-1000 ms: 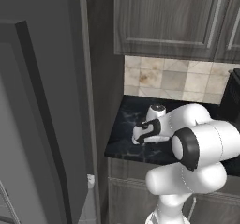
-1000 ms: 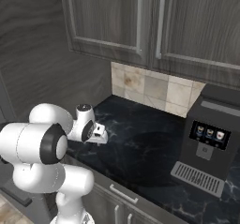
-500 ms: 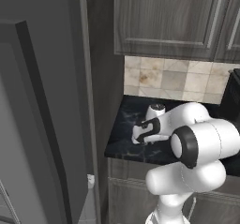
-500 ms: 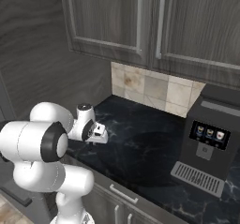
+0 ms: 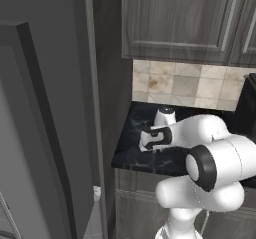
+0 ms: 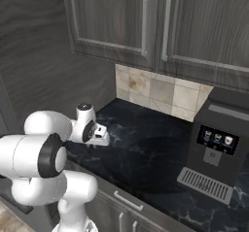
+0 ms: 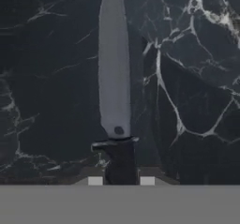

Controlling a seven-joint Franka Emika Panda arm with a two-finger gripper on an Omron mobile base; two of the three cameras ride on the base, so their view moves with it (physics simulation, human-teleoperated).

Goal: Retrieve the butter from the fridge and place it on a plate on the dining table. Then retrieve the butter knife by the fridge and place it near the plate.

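The butter knife (image 7: pixel 112 73) lies flat on the black marble counter (image 7: pixel 197 78) in the hand view, grey blade pointing away and dark handle (image 7: pixel 121 162) toward the hand. My gripper (image 7: pixel 121 181) is shut on that handle, with a fingertip on each side. In the base views the hand (image 5: pixel 150 139) (image 6: pixel 99 135) reaches low over the counter's left end, right beside the tall grey fridge (image 5: pixel 65 108). The knife itself is hidden under the hand in both base views. The butter, plate and dining table are out of view.
The fridge door (image 5: pixel 25 143) stands open at the left. Dark grey upper cabinets (image 6: pixel 146 22) hang over a tiled backsplash (image 5: pixel 180 83). A black coffee machine (image 6: pixel 219 148) stands on the counter to the right.
The jaws have closed onto the knife handle. The arm and hand have shifted slightly over the counter, and nothing else has moved.
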